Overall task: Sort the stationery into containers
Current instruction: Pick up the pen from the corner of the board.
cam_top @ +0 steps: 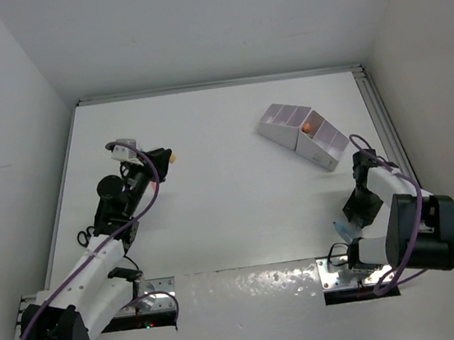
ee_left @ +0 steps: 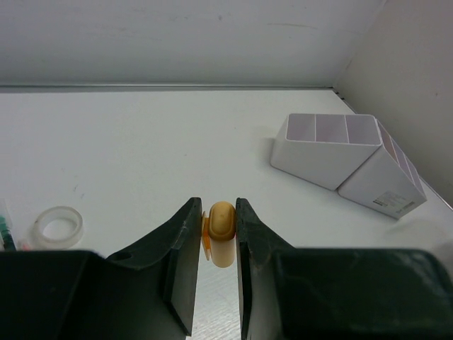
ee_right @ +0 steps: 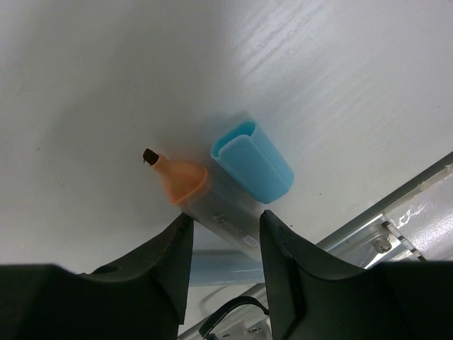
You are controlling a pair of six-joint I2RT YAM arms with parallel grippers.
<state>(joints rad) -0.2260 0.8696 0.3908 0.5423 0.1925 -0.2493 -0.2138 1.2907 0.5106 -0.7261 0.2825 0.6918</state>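
The left end effector (ee_left: 218, 210) pinches a small orange piece (ee_left: 222, 241). The white organiser (ee_left: 318, 164) stands well apart from the piece, ahead and rightward, its long axis slanted.

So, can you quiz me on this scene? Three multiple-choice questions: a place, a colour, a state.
1. Where is the tape ring? A on the wall B on the table C in a gripper
2. The cap beside the marker is: A blue B red C black
3. The left gripper is: A wide open B shut on a small orange piece C out of view
Answers: B, it lies on bare table; A, plainly blue; B, it pinches the piece.
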